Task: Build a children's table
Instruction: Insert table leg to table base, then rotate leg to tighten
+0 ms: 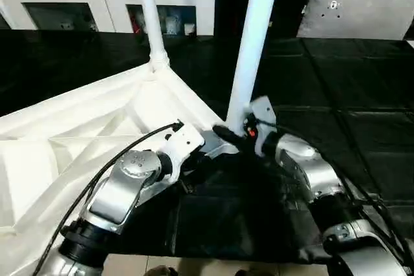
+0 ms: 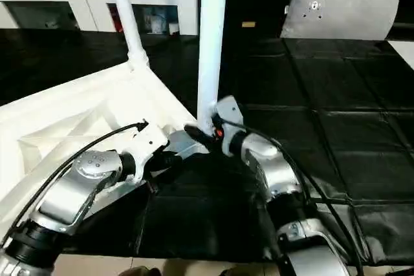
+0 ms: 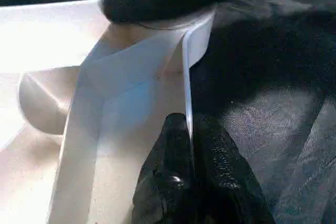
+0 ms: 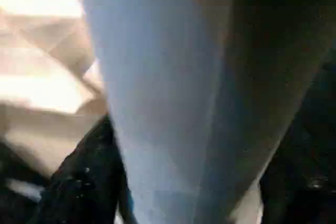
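Observation:
The children's table lies upside down on a black cloth, its white ribbed underside facing up. One white leg stands upright in the far corner socket. A second leg stands upright at the near right corner. My right gripper is at this leg's foot, and the leg sits right in front of its wrist camera. My left gripper is shut on the thin white rim of the tabletop, just left of that corner.
Black quilted cloth covers the surface to the right and front. A white cabinet with dark glass compartments stands at the back. A grey cushion leans at the back right. Pale floor borders the near edge.

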Tool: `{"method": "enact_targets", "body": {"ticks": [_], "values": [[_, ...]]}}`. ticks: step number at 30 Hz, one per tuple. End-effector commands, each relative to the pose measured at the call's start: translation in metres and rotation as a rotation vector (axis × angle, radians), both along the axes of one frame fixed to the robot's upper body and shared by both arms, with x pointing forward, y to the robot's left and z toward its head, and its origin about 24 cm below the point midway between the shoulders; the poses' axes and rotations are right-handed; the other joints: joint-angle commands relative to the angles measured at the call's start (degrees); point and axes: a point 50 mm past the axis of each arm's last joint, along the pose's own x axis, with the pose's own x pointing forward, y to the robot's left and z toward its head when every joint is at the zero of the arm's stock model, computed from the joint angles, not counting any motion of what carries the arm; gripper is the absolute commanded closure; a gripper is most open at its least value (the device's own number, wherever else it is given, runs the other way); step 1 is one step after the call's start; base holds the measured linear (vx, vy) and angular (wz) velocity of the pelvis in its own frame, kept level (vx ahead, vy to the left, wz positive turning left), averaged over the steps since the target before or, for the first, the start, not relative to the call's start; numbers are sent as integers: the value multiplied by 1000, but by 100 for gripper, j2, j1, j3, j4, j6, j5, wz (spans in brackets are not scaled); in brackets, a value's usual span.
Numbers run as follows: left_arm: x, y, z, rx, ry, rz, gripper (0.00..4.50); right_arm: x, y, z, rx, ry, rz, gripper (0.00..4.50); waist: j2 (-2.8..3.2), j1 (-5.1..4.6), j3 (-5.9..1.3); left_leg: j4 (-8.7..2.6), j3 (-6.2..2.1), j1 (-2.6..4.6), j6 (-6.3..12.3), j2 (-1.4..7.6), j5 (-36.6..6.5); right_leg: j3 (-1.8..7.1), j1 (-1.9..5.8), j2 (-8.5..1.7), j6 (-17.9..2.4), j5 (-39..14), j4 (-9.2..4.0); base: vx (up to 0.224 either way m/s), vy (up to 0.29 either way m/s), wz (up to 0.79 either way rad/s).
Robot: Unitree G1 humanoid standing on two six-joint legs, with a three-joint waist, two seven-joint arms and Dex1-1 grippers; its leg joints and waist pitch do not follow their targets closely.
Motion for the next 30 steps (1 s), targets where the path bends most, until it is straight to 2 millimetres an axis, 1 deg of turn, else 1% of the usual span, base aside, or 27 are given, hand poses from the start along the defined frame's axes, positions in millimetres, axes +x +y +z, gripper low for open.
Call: {"method": "enact_targets", "body": {"ticks": [1, 3, 4, 5, 6, 7, 8, 9, 10, 12, 14, 15, 16, 17, 18, 19, 20, 21, 22, 23, 24, 27, 28, 30], "values": [[7, 9, 1, 46, -32, 5, 450, -10, 3, -15, -20, 59, 58, 83, 6, 44, -349, -315, -141, 33, 491, 386, -661, 283, 284, -523, -1536, -202, -325, 0, 0, 0], [8, 11, -1, 61, -33, -13, 450, -12, -2, -14, -12, 50, 65, 61, 6, 54, -342, -321, -144, 35, 483, 381, -708, 278, 277, -516, -1512, -271, -336, 0, 0, 0], [11, 14, -3, 79, -35, -39, 450, -14, -11, -13, -12, 34, 71, 56, 6, 58, -340, -316, -141, 39, 455, 383, -787, 282, 278, -523, -1502, -355, -342, 0, 0, 0], [11, 14, -3, 81, -35, -43, 450, -15, -13, -13, -13, 31, 72, 49, 16, 71, -343, -319, -140, 53, 422, 391, -875, 287, 273, -529, -1467, -476, -353, 0, 0, 0], [13, 15, -4, 89, -35, -62, 450, -16, -21, -11, -15, 17, 76, 40, 28, 80, -339, -320, -141, 57, 410, 389, -901, 288, 266, -524, -1450, -526, -360, 0, 0, 0], [14, 16, -4, 90, -35, -70, 450, -16, -24, -11, -16, 12, 74, 40, 22, 92, -344, -318, -139, 60, 374, 387, -927, 286, 269, -517, -1443, -558, -353, 0, 0, 0], [16, 17, -5, 97, -34, -85, 450, -16, -31, -8, -16, -1, 71, 31, 33, 114, -344, -320, -143, 59, 361, 391, -956, 287, 271, -524, -1420, -599, -362, 0, 0, 0], [17, 18, -5, 100, -35, -92, 450, -16, -35, -7, -17, -6, 71, 19, 25, 117, -347, -319, -143, 59, 360, 393, -956, 287, 273, -524, -1414, -593, -361, 0, 0, 0], [17, 20, -6, 108, -36, -116, 450, -17, -41, -5, -27, -17, 76, 9, 39, 129, -354, -320, -153, 54, 347, 393, -944, 284, 278, -528, -1420, -572, -351, 0, 0, 0], [17, 22, -8, 122, -32, -149, 450, -18, -48, -2, -44, -29, 88, 3, 23, 125, -352, -317, -149, 52, 331, 387, -994, 278, 276, -523, -1419, -627, -362, 0, 0, 0], [16, 23, -11, 132, -29, -198, 450, -19, -54, 2, -54, -38, 104, 3, 13, 135, -361, -308, -151, 43, 364, 388, -942, 280, 286, -529, -1409, -585, -351, 0, 0, 0], [16, 24, -12, 142, -34, -227, 450, -20, -57, 4, -49, -41, 121, 3, -12, 131, -368, -305, -147, 44, 378, 391, -924, 280, 289, -528, -1419, -556, -346, 0, 0, 0], [16, 25, -13, 149, -38, -248, 450, -21, -58, 6, -46, -43, 134, 3, 0, 145, -369, -298, -143, 45, 399, 394, -893, 281, 284, -535, -1434, -534, -335, 0, 0, 0], [15, 25, -14, 154, -39, -283, 450, -22, -60, 8, -46, -45, 151, 3, -19, 156, -371, -287, -134, 46, 433, 389, -872, 281, 283, -531, -1427, -531, -341, 0, 0, 0], [15, 25, -14, 155, -38, -292, 450, -22, -60, 8, -45, -45, 156, 3, -12, 168, -373, -287, -140, 41, 442, 393, -846, 279, 288, -540, -1432, -523, -332, 0, 0, 0], [14, 25, -15, 157, -37, -317, 450, -22, -61, 10, -45, -45, 170, 3, -22, 183, -382, -280, -135, 45, 465, 396, -791, 276, 282, -541, -1441, -499, -325, 0, 0, 0], [12, 25, -16, 153, -35, -376, 450, -24, -63, 13, -56, -49, 201, 3, -14, 191, -377, -279, -137, 38, 477, 398, -797, 271, 277, -537, -1450, -534, -329, 0, 0, 0], [12, 24, -16, 152, -34, -380, 450, -24, -63, 13, -57, -50, 203, 3, -14, 191, -377, -279, -137, 38, 477, 398, -797, 271, 277, -537, -1450, -534, -329, 0, 0, 0], [10, 24, -16, 151, -25, -418, 450, -24, -64, 16, -67, -59, 235, 3, -29, 199, -382, -278, -129, 52, 448, 414, -833, 270, 267, -534, -1462, -556, -325, 0, 0, 0], [10, 23, -17, 151, -21, -429, 450, -25, -63, 18, -69, -61, 247, 3, -15, 222, -377, -280, -130, 56, 429, 420, -893, 271, 261, -538, -1455, -633, -321, 0, 0, 0], [8, 23, -18, 161, -11, -459, 450, -25, -61, 20, -86, -75, 286, 3, -11, 226, -377, -282, -128, 56, 418, 424, -914, 273, 258, -541, -1451, -661, -317, 0, 0, 0], [7, 23, -19, 165, -6, -494, 450, -26, -59, 22, -109, -90, 325, 3, -9, 253, -363, -295, -132, 73, 351, 431, -1103, 278, 234, -552, -1418, -935, -341, 0, 0, 0], [6, 22, -18, 158, -1, -509, 450, -27, -57, 22, -110, -84, 347, 3, -16, 267, -379, -289, -129, 79, 318, 431, -1112, 284, 239, -556, -1414, -967, -336, 0, 0, 0], [6, 20, -18, 154, -1, -525, 450, -27, -55, 22, -114, -77, 374, 3, -32, 296, -387, -286, -125, 78, 308, 433, -1061, 284, 241, -557, -1419, -933, -328, 0, 0, 0]]}}
